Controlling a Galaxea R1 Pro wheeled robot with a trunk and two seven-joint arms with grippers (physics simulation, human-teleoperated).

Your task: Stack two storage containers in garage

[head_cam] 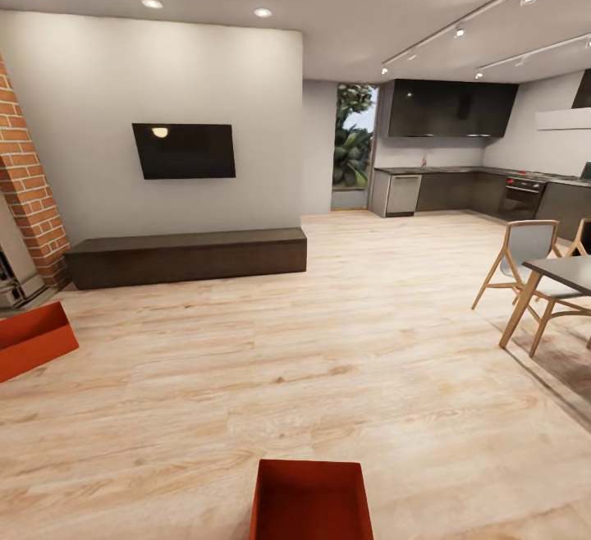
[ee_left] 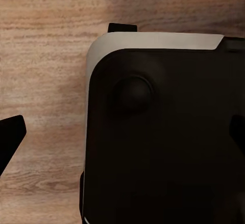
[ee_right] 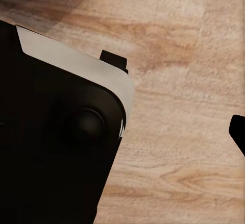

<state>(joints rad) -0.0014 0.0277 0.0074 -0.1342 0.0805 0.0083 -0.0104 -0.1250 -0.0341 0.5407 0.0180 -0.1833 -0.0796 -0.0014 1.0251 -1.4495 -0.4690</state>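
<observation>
Orange-red is what catches my eye first: 1 storage container (head_cam: 31,341) sits on the wood plank floor (head_cam: 328,359) at the far left of my head view, cut off by the frame edge, just in front of the brick column (head_cam: 31,195). Moving right, there's the long dark bench (head_cam: 187,256) against the white wall with the black TV (head_cam: 184,150) hung above it. The other storage container (head_cam: 309,497) is down at the bottom middle of the view, open top facing up, nothing in it that I can see, well apart from the first one.

Further right the room opens into a dark kitchen (head_cam: 468,187), and a table with pale wooden chairs (head_cam: 525,265) stands at the right edge.

Both wrist cams just look down at plank flooring past my own dark base housing (ee_left: 163,142). Black finger tips (ee_left: 10,137) poke in at the frame edges, but honestly I can't tell how wide either end effector is open. Nothing visible between the fingers.
</observation>
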